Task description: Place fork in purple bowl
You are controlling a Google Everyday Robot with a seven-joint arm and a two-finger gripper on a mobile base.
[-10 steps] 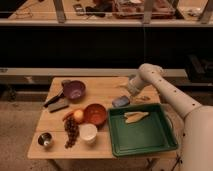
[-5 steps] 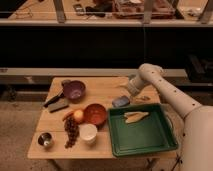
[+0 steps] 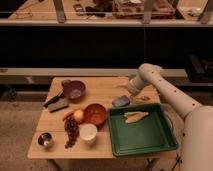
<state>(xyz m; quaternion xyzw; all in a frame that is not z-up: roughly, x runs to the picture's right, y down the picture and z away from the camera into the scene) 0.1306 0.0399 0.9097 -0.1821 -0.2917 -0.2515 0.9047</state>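
Note:
The purple bowl [image 3: 74, 90] stands at the table's far left, with a lighter inside and nothing that I can make out in it. My gripper [image 3: 122, 101] is low over the table's middle, just beyond the far left corner of the green tray [image 3: 150, 142]. It is about two bowl widths to the right of the purple bowl. A slim pale sliver [image 3: 141, 98] lies on the table along the tray's far edge, just right of the gripper. It looks like the fork, but I cannot be sure.
An orange-brown bowl [image 3: 95, 114] sits mid-table, with a white cup [image 3: 88, 132], dark grapes [image 3: 71, 131] and a small metal cup [image 3: 45, 140] in front. A black-handled tool [image 3: 53, 99] lies left of the purple bowl. Broad pale yellowish pieces [image 3: 136, 116] lie in the tray.

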